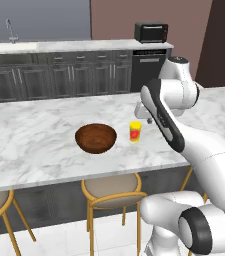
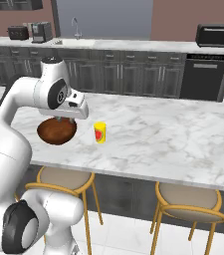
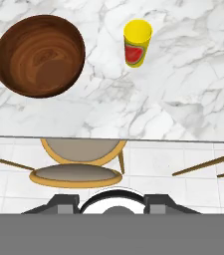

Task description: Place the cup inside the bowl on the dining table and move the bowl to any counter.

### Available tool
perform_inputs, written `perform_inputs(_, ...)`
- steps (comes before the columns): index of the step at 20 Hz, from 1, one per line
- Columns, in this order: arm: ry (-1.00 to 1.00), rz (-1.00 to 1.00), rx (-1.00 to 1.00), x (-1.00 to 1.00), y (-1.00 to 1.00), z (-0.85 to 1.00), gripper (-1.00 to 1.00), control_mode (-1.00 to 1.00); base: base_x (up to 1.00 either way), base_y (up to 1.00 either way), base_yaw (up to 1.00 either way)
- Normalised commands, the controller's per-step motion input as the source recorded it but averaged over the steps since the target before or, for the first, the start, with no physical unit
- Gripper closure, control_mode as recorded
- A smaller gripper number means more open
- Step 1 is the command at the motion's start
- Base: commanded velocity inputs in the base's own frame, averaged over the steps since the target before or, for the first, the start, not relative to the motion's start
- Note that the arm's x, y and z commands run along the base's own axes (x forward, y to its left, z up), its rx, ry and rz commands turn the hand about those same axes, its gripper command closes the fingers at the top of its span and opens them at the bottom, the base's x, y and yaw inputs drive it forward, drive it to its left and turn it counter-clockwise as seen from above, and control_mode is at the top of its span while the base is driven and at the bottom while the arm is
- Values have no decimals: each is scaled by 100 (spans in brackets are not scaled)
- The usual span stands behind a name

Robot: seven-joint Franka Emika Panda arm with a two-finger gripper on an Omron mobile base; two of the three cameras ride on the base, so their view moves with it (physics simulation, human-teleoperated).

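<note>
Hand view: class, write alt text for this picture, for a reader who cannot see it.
Looking down from above, a small yellow cup with a red mark stands upright on the white-grey marble dining table, apart from an empty dark wooden bowl beside it. Past the table's edge, a gold-framed stool stands on the pale tiled floor.

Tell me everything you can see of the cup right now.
The cup is a small yellow cylinder with a red mark on its side. It stands upright and open-topped on the dining table, near the stool-side edge, beside the bowl but clear of it. It looks empty from above. Only the marble top touches it.
</note>
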Motion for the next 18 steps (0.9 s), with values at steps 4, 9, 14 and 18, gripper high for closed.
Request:
perform_inputs(4,0,0,0,0,-8,0,-100,-100,0,0,0)
perform_inputs(9,0,0,0,0,-19,0,-100,-100,0,0,0)
perform_inputs(14,0,0,0,0,-24,0,-100,-100,0,0,0)
perform_inputs(18,0,0,0,4,-22,0,-100,-100,0,0,0)
